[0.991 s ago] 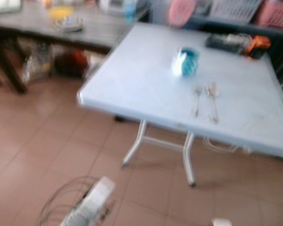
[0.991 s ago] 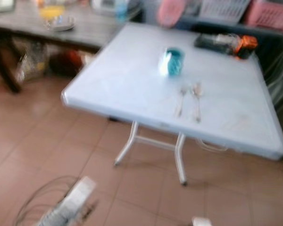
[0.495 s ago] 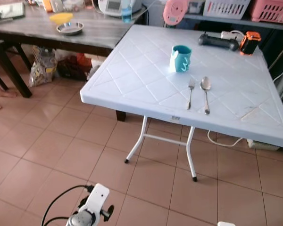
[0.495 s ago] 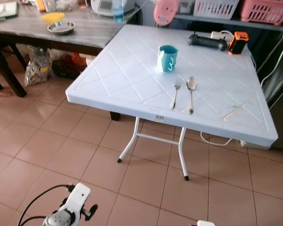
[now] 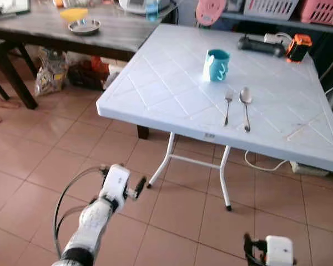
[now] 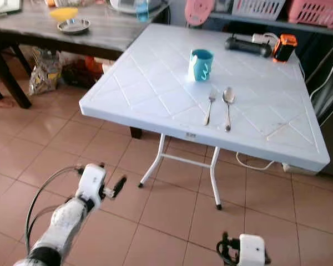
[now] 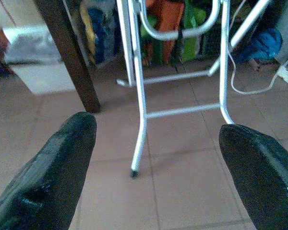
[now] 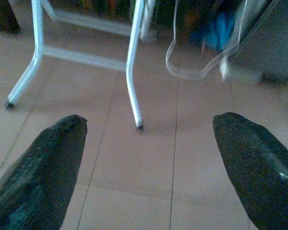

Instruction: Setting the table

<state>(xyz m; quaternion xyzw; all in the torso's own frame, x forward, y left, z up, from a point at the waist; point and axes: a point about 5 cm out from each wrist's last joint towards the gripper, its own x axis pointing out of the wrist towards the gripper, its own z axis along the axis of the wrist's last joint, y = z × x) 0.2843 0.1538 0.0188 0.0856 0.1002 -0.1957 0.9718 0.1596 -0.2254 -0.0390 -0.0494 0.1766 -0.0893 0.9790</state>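
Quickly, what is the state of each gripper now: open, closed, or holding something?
Left gripper: open, holding nothing, above the floor near the table leg.
Right gripper: open, holding nothing, low over the floor.

Teal mug (image 5: 216, 65) upright; fork (image 5: 228, 107) & spoon (image 5: 245, 108) side by side below it

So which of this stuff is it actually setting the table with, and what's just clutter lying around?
For the table setting:
white folding table
teal mug
fork
spoon

Just lying about:
black and orange tool
metal bowl on the dark wooden table
pink baskets
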